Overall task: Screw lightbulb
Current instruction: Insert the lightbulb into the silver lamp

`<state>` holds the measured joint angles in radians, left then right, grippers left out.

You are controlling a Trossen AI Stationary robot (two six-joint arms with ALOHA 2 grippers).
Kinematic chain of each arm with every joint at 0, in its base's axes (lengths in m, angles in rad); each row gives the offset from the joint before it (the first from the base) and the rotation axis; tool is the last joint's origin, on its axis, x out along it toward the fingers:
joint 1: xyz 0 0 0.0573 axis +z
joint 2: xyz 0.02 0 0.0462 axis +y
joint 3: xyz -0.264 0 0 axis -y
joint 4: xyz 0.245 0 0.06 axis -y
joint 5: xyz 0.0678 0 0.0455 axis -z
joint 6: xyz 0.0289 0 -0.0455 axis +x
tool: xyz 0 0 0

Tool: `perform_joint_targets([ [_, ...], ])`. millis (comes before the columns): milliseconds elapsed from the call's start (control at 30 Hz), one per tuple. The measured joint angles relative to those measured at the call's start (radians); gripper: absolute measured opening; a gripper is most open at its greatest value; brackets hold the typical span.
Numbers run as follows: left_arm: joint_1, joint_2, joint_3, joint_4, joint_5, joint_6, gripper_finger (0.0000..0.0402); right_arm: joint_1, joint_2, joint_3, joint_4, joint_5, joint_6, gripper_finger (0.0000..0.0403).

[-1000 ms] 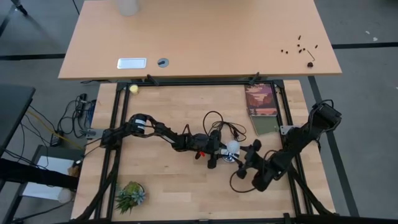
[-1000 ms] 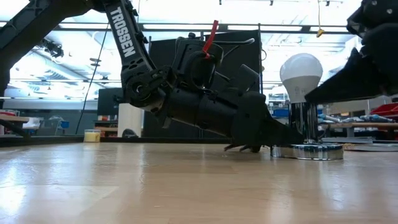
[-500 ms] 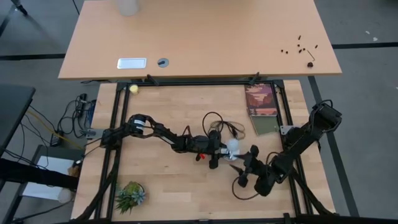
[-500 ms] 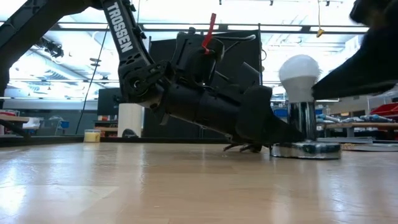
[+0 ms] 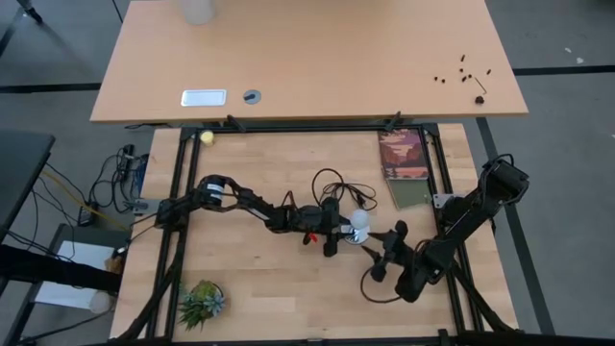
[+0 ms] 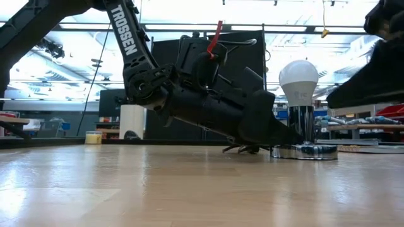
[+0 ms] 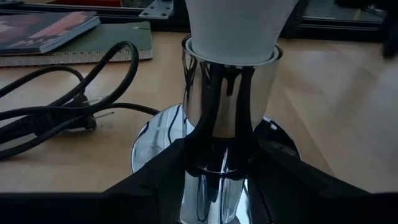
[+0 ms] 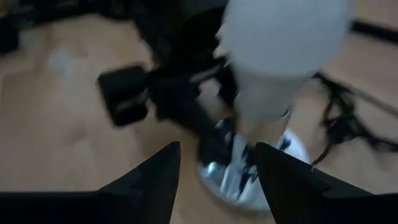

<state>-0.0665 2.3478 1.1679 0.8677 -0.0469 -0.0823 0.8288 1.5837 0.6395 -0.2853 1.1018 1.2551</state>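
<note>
While the lightbulb (image 6: 298,81) stands upright in the chrome socket (image 6: 303,126) mid-table, the left gripper (image 5: 338,235) is clamped on the socket's stem, steadying it. The right gripper (image 8: 214,180) hangs just beside the bulb with its fingers apart, touching nothing. That bulb looks light, smooth and breakable; I'd take it gently around the white dome's widest part, never squeezing hard.

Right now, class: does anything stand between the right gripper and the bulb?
Nothing visible does. The bulb sits upright in the chrome socket, which the left gripper holds at its stem. The right gripper is open, facing the bulb, with only clear space between.
</note>
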Motion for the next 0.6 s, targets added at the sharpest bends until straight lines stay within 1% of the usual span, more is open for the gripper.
perform_joint_targets([
  [100,-0.005,0.000,0.000,-0.001,0.005,0.010,0.0192,0.002,0.000,0.000,-0.020,0.065,0.014,0.0218],
  [200,-0.011,0.000,0.000,-0.001,0.015,0.033,0.0192,0.002,0.000,0.000,-0.024,0.072,-0.003,0.0223],
  [300,-0.015,0.000,0.000,-0.001,0.051,0.058,0.0192,0.001,0.000,0.000,-0.040,0.072,-0.001,0.0235],
  [433,-0.019,0.000,0.000,-0.001,0.084,0.075,0.0192,-0.002,0.000,-0.006,-0.066,0.066,0.009,0.0261],
  [600,-0.019,0.000,0.000,-0.001,0.086,0.076,0.0192,-0.037,0.000,-0.026,-0.026,0.047,-0.020,0.0303],
])
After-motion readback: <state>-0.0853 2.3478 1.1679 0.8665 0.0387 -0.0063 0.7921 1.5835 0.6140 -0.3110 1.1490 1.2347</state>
